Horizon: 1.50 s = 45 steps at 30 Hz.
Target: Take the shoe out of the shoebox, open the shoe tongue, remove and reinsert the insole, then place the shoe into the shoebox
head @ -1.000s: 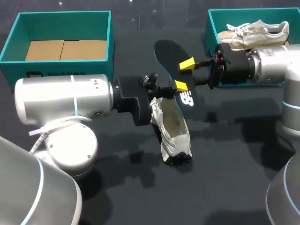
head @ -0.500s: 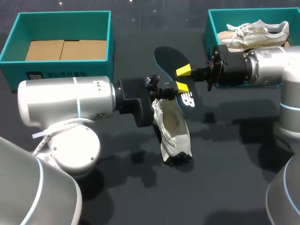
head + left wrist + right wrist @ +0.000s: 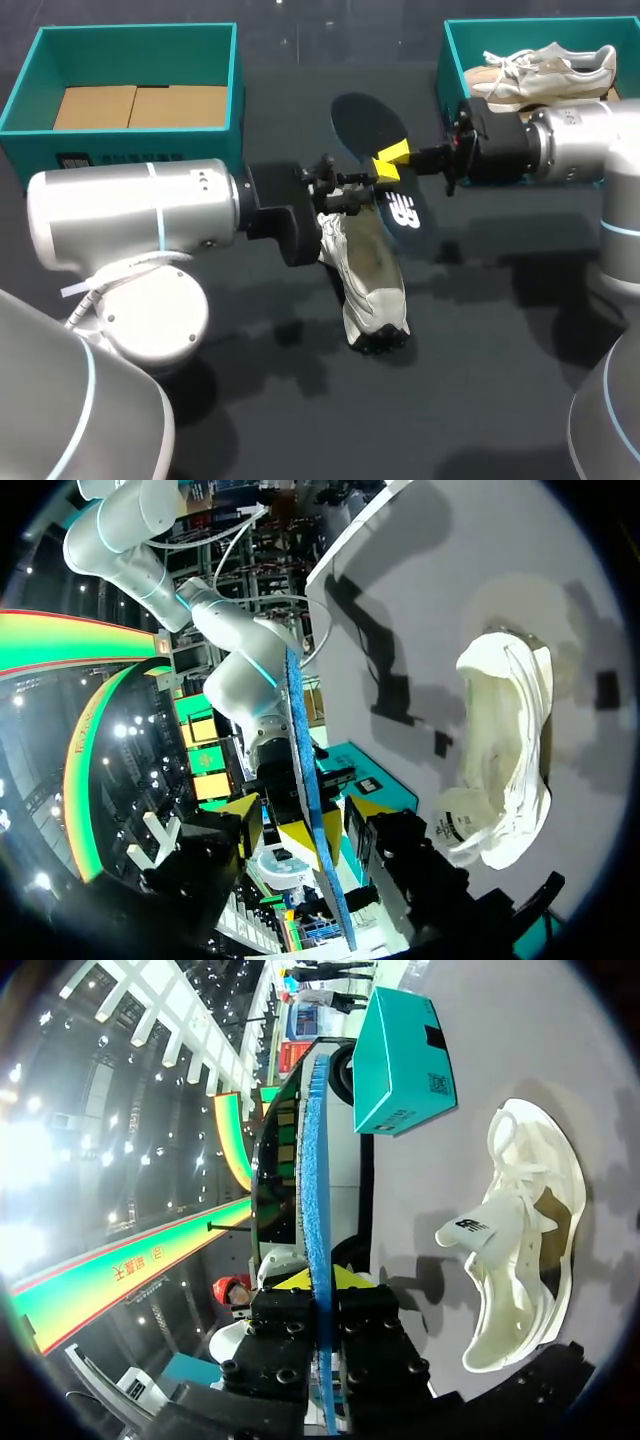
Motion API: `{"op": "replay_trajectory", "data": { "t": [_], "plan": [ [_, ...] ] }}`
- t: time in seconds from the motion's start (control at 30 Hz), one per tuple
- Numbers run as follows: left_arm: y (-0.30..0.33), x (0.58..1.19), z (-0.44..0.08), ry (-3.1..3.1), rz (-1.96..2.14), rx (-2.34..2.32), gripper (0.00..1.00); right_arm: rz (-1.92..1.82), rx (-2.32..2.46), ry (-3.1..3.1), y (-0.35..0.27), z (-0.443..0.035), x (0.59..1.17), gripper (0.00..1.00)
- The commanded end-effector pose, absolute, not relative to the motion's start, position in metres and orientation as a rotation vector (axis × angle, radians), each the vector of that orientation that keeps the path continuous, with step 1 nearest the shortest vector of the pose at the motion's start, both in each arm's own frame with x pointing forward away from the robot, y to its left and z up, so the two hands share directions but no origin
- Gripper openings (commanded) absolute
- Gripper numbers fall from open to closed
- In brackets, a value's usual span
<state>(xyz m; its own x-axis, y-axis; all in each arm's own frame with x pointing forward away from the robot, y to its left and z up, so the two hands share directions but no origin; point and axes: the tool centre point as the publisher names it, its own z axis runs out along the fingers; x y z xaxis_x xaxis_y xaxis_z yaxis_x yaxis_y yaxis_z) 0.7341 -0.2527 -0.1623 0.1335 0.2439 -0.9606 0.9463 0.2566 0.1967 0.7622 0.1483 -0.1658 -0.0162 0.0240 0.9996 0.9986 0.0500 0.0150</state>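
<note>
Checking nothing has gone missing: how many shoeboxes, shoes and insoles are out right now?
Shoeboxes: 2 (left shoebox, right shoebox)
Shoes: 2 (loose shoe, boxed shoe)
Insoles: 1 (insole, out of the shoe)
Total: 5

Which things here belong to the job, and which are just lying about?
Job: insole, held by the right gripper; white shoe on the table; one shoebox, unclear which.
Lying about: second shoe in the right shoebox; cardboard in the left shoebox.
</note>
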Motion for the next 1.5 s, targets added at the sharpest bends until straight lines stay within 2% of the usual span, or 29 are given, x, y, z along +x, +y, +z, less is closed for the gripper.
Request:
{"op": "replay_trajectory", "data": {
  "t": [0.03, 0.57, 0.73, 0.8, 1.2, 1.5],
  "plan": [
    [-0.2, 0.735, -0.143, 1.396, -0.788, 1.279, 1.0, -1.179, -1.189, -1.256, 0.142, -0.168, 0.757, 0.0],
    [-0.187, 0.741, -0.136, 1.371, -0.774, 1.33, 1.0, -1.191, -1.198, -1.217, 0.137, -0.177, 0.754, 0.0],
    [-0.19, 0.771, -0.109, 1.45, -0.748, 1.598, 1.0, -1.191, -1.198, -1.217, 0.137, -0.177, 0.754, 0.0],
    [-0.194, 0.788, -0.108, 1.566, -0.481, 1.801, 1.0, -1.191, -1.198, -1.217, 0.137, -0.177, 0.754, 0.0],
    [-0.194, 0.788, -0.108, 1.566, -0.481, 1.801, 1.0, -1.191, -1.198, -1.217, 0.137, -0.177, 0.754, 0.0],
    [-0.215, 0.812, -0.068, 1.619, -0.515, 2.013, 1.0, -1.191, -1.198, -1.217, 0.137, -0.177, 0.754, 0.0]
  ]
}}
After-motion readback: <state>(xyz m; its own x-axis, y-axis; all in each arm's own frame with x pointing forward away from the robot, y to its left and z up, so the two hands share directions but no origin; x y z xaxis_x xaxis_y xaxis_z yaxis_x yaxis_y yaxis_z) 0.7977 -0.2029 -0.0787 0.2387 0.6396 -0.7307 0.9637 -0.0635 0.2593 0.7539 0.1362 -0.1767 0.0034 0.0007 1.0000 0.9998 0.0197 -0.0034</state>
